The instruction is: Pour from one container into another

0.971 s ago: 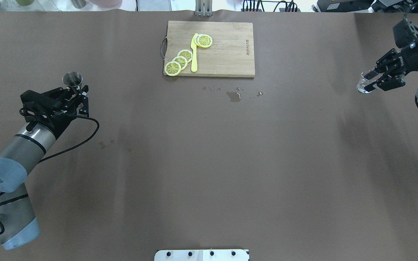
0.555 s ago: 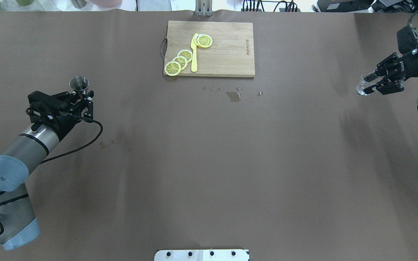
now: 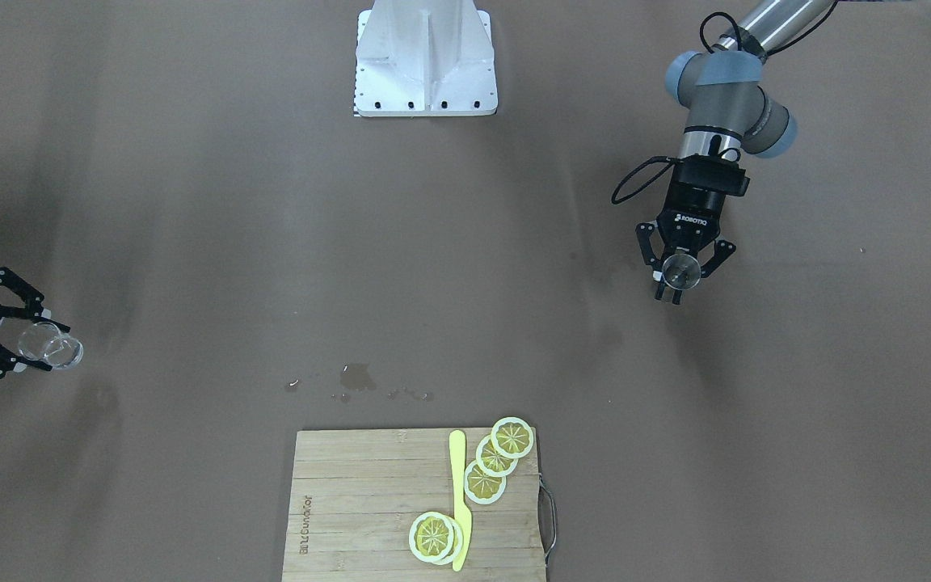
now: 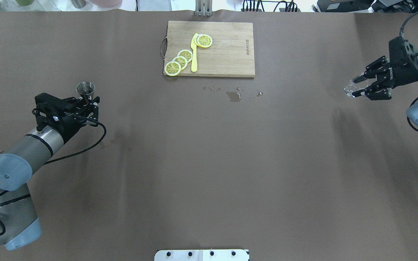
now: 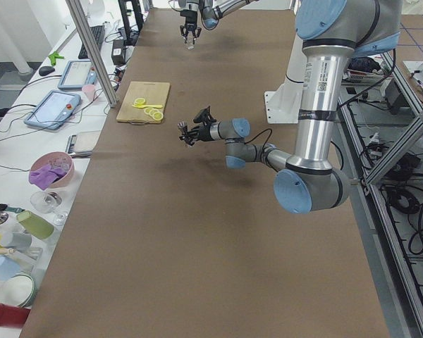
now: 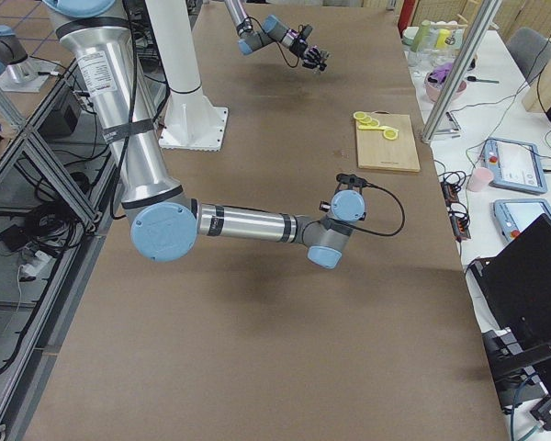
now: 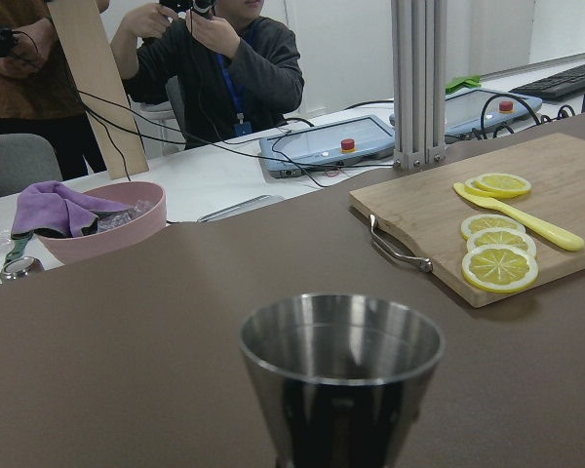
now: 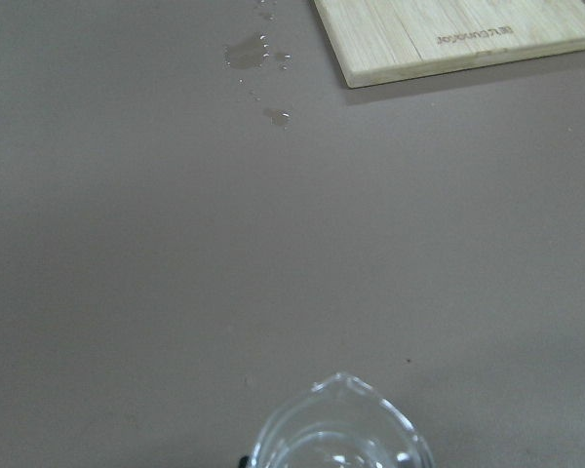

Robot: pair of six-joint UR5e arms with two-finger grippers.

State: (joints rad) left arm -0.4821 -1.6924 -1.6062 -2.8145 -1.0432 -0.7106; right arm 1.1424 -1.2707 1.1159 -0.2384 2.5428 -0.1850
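Front-facing view: right of centre, the left pincer [image 3: 680,280] is clamped on a steel jigger [image 3: 680,272] with its mouth up. At the left edge, the right pincer [image 3: 14,343] is clamped on a clear glass [image 3: 53,347]. The two are well apart. A small spill [image 3: 358,377] marks the counter [image 3: 465,242] near a board [image 3: 352,501] at bottom centre.

Overhead view: the jigger sits at mid-left and the glass at far right, leaning towards frame left. Both look raised off the counter.

Left side view: the near arm holds the jigger mid-frame; the far arm is small at the top.

Right side view: it adds nothing certain about either grip.

Left wrist view: the jigger is upright at bottom centre. Its inside is dark, and I cannot tell whether it holds liquid.

Right wrist view: the glass rim and its pour lip show at the bottom, over bare counter.

This looks like the setting-down step, with pouring already over. The next move calls for setting the two vessels down apart. The jigger should stay level, and each vessel should be set on the counter and let go.
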